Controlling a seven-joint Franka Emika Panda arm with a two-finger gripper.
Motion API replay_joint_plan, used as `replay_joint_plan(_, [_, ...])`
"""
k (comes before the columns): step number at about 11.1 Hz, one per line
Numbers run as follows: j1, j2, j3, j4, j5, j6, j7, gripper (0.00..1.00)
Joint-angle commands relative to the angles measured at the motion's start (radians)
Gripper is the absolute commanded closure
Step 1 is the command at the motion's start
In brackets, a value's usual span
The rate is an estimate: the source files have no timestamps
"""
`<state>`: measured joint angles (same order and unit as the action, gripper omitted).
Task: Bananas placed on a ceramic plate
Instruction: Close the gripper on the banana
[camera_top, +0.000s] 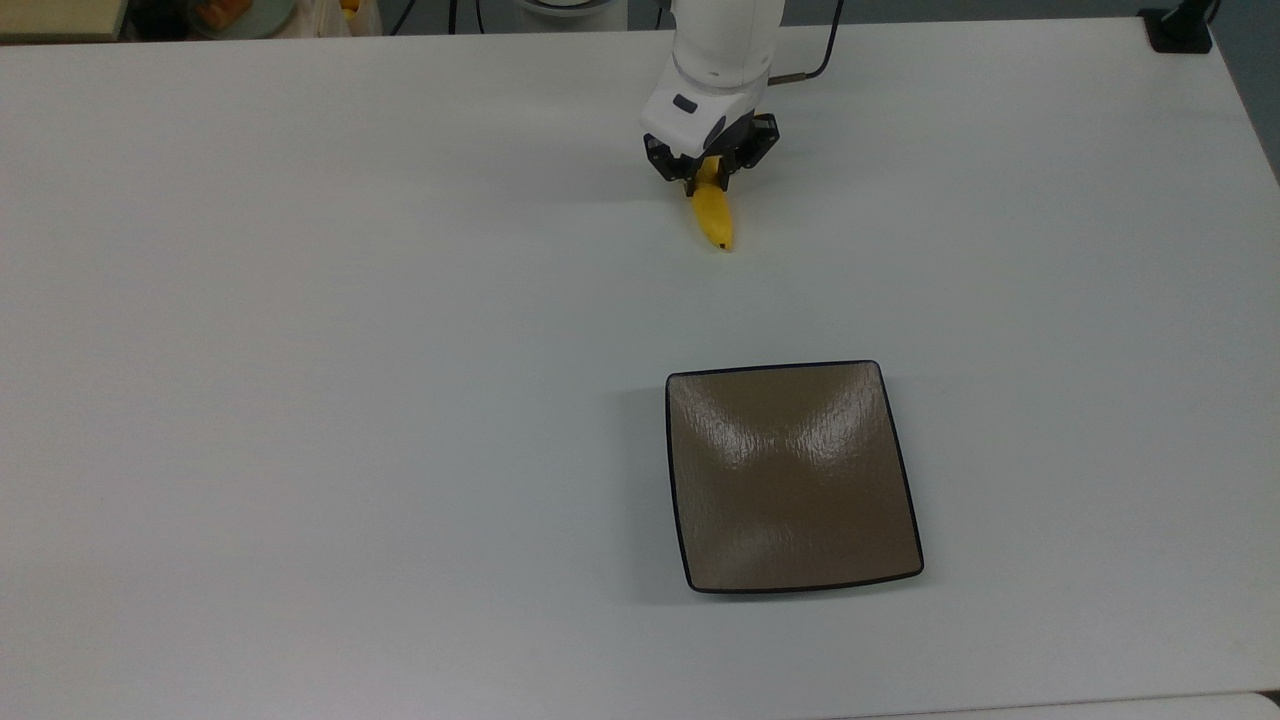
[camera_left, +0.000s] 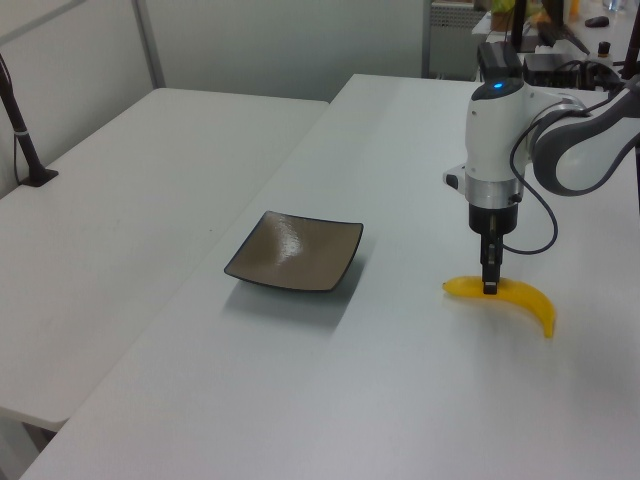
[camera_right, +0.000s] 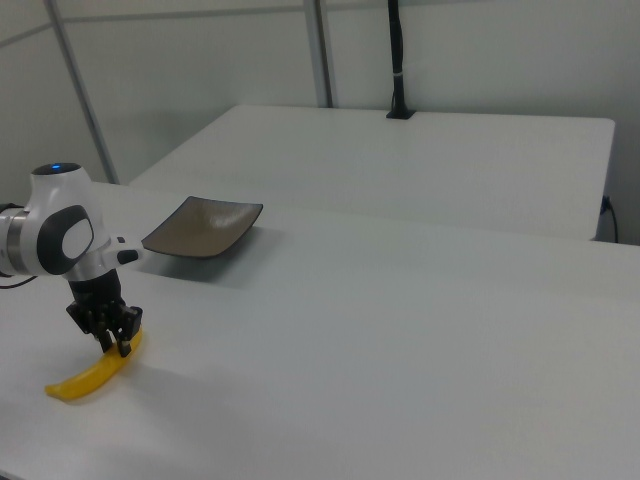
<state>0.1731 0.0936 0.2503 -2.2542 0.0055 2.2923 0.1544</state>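
Over at the far side of the white table (camera_top: 300, 400), as the top view shows it, the gripper (camera_top: 708, 178) stands straight down over the banana (camera_top: 714, 218), its two black fingers drawn in narrow against the fruit's flanks, toward the dark-tipped half. From where I stand they look to be pinching it, and the banana lies flat on the tabletop, not raised. In the left view the fingers (camera_left: 489, 272) come down on the crest of the yellow curve (camera_left: 520, 298), and in the right view the banana (camera_right: 92, 374) stretches out toward the camera from under the gripper (camera_right: 116, 340).

The square brown plate (camera_top: 795, 478) with its thin black rim sits well apart from the fruit, nearer the top view's lower edge, and carries nothing yet.

My guess is the banana is a light, stiff plastic piece: its skin is smooth and even in colour. That smoothness suggests it could slide or swing in the grip, the more so as the hold seems off its middle, so the longer free end may droop once lifted. A hold across the thickest part would balance better. The plate looks glazed and hard, so a low, gentle set-down would suit it.
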Motion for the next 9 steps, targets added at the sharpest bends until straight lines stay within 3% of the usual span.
replay_joint_plan(1, [0.012,0.008,-0.002,-0.021,-0.032,0.036,-0.048,1.00])
replay_joint_plan(6, [0.003,-0.009,-0.002,-0.005,-0.032,-0.005,-0.049,1.00])
replay_joint_plan(9, [-0.004,-0.037,-0.002,0.103,-0.028,-0.147,-0.050,1.00])
